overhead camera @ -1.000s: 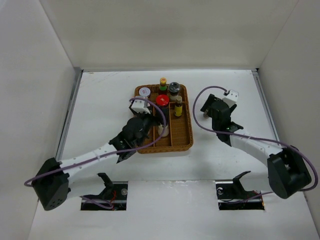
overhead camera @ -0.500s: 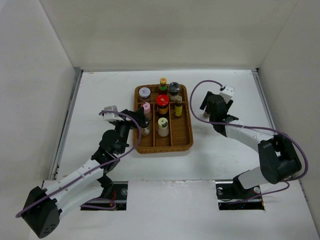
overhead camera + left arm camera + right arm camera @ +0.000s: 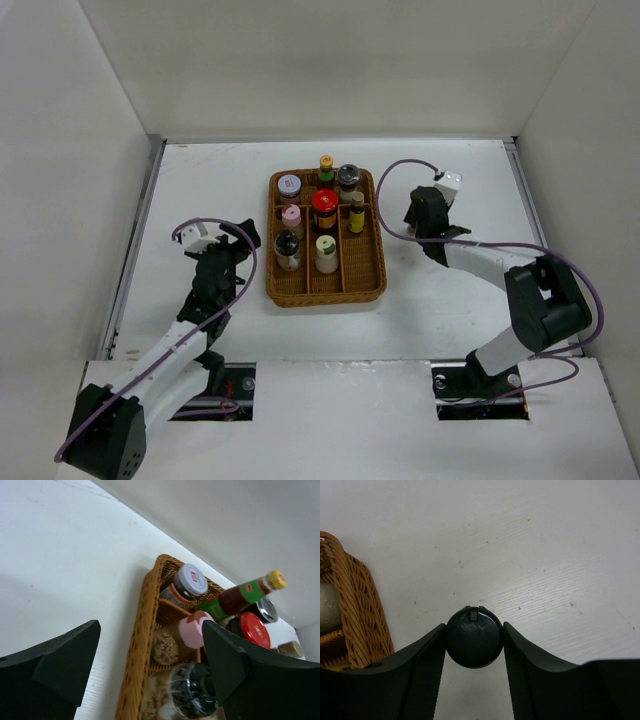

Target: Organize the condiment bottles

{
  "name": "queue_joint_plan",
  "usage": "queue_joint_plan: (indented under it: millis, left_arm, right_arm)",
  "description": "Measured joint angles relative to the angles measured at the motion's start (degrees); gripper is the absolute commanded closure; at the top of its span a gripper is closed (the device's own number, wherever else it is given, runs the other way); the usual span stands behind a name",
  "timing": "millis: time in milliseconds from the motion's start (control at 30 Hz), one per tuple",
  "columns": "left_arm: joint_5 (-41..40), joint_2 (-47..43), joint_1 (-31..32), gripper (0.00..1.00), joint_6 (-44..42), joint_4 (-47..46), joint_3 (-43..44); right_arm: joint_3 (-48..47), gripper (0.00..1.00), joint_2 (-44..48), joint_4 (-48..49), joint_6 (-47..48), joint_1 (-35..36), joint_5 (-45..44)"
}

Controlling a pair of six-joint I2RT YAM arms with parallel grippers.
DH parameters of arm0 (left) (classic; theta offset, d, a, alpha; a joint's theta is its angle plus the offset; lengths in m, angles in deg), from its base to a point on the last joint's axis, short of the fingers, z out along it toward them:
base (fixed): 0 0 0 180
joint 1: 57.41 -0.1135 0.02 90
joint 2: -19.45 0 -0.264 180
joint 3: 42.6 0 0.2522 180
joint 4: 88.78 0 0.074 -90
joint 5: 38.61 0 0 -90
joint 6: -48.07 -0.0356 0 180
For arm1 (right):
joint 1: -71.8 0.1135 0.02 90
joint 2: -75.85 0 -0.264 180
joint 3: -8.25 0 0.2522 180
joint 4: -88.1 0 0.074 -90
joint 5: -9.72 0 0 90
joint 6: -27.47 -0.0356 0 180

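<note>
The right hand [image 3: 474,632] was clamped on the black-capped bottle [image 3: 473,647]: in the right wrist view both fingers [image 3: 420,665] touched its round cap, 1 on each side. This bottle stood on the white worktop [image 3: 545,555], outside the wicker tray [image 3: 355,610], whose rim showed at the left edge of that frame, near the bottle but not touching it. In the top view the hand covered this bottle, just right of the tray.

The left hand [image 3: 150,627] was apart, with nothing between its 2 fingers. It was left of the tray and pointed at the tray's left wall. Beyond it stood the other condiment bottles [image 3: 324,210], all inside the tray. The left wrist view showed a jar with a grey lid [image 3: 192,579], a bottle with a yellow cap [image 3: 276,579], a pink cap [image 3: 196,628], a red cap [image 3: 254,629] and, at the lower edge, a glass jar with a dark lid [image 3: 192,692]. The top view showed 8 of them in the compartments, in the middle of the frame.
</note>
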Motion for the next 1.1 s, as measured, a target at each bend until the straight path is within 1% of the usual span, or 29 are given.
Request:
queue_joint_plan:
  millis: [33, 133, 267, 367, 533, 567, 600, 667, 800, 1100]
  left_arm:
    - [0.7, 0.2, -1.0, 0.17, 0.8, 0.3, -0.1]
    - [2.1, 1.2, -2.9, 0.17, 2.8, 0.4, -0.4]
    - [3.7, 4.2, -3.1, 0.17, 4.1, 0.3, -0.4]
    - [4.5, 5.6, -3.8, 0.15, 4.5, 0.5, -0.4]
    - [4.9, 5.3, -5.4, 0.15, 5.0, 0.7, -0.4]
    - [5.0, 5.2, -5.7, 0.06, 5.0, 0.7, -0.4]
    - [5.0, 5.0, -6.0, 0.00, 5.1, 0.7, -0.4]
    - [5.0, 4.7, -6.3, 0.00, 5.2, 0.7, -0.5]
    - [4.7, 5.1, -6.8, 0.00, 5.3, 0.7, -0.7]
    - [4.3, 7.7, -6.6, 0.00, 5.2, 1.2, -0.7]
  right_arm:
    - [0.0, 0.55, 0.0, 0.0, 0.0, 0.0, 0.0]
    - [0.0, 0.62, 0.1, 0.0, 0.2, 0.0, -0.4]
    - [0.2, 0.63, 2.8, -0.4, 1.5, 1.1, -1.8]
    - [1.1, 0.63, 9.0, -0.6, 2.7, 3.9, -3.0]
    - [1.7, 0.63, 19.9, -1.9, 3.6, 10.1, -3.6]
    - [1.9, 0.63, 21.4, -2.2, 3.6, 11.3, -3.6]
    - [2.0, 0.63, 22.8, -2.7, 3.6, 12.6, -3.5]
    - [2.0, 0.62, 24.3, -3.1, 3.7, 15.1, -3.0]
    - [2.0, 0.63, 24.0, -3.1, 4.0, 18.4, -0.1]
    - [2.1, 0.62, 16.4, -3.0, 3.8, 21.2, 4.7]
